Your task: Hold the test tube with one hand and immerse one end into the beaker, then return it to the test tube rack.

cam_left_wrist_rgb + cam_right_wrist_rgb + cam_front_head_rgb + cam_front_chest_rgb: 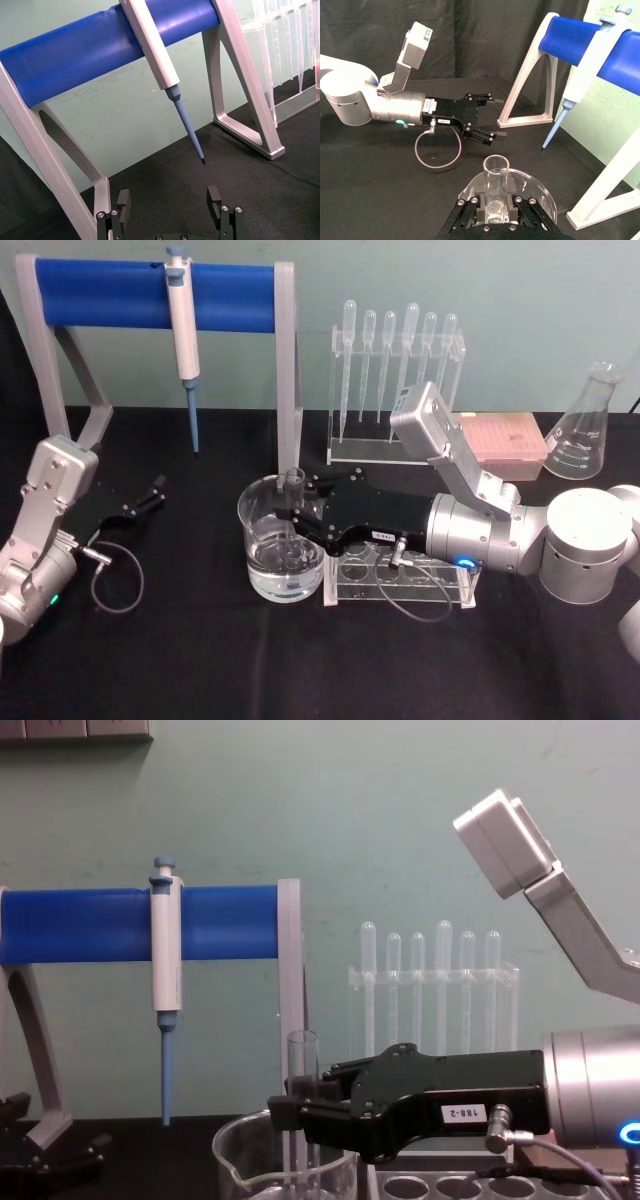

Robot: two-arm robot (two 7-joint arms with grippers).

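Note:
The test tube (293,480) stands upright, held in my right gripper (296,512), which is shut on it just above the beaker (262,508). The beaker is wide clear glass with some clear liquid at its bottom. In the chest view the test tube (302,1055) runs down past the beaker's rim (245,1138) from my right gripper (298,1110). The right wrist view looks down the open mouth of the test tube (496,172), with the beaker (540,190) below it. My left gripper (150,497) rests open at the left of the table, apart from both.
A clear rack with round holes (440,585) lies under my right wrist, beside the beaker. Behind stand a pipettor (182,330) hanging on a blue-barred stand (100,295), a pipette rack (395,390), a pink box (500,438) and a flask (585,430).

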